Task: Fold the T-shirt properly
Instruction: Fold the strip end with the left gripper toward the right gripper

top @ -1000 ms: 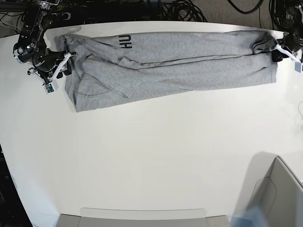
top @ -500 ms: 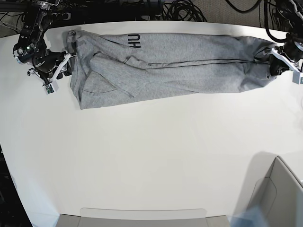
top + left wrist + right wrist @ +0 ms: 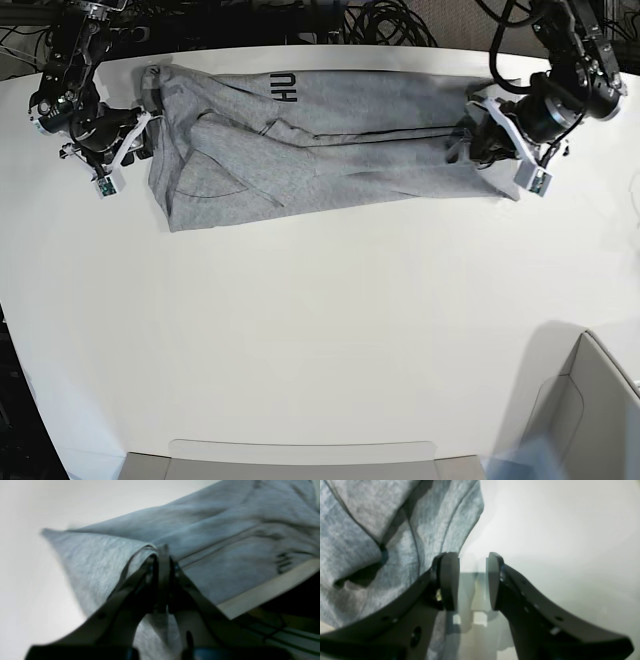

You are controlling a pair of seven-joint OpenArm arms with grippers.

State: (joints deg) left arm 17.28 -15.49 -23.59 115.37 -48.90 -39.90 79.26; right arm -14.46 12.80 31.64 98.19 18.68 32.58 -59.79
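- Lying as a long grey band across the far part of the table, the T-shirt runs left to right, its long axis along the far edge, with black letters showing on the upper layer near its left third.
- Left gripper, at the scene's right, sits on the shirt's right end; the wrist view shows its jaws pinched together on a fold of grey cloth, with no gap between them.
- From that grip the rest of the shirt stretches away toward the scene's left, so my reading is that a carry to the left would lay the right end over the middle.
- Right gripper, at the scene's left, rests just beside the shirt's left edge; its jaws stand apart with only bare table between them, and the cloth lies against the outside of one finger, so it grips nothing.
- Left arm is the one with cloth in hand and looks the better placed for the fold; the right would first need to close on the left hem.
- Room: the far edge of the table, with cables beyond, runs close behind the shirt, so little slack lies that way; the near side is wide white surface, with a grey bin at the near right corner, well apart.
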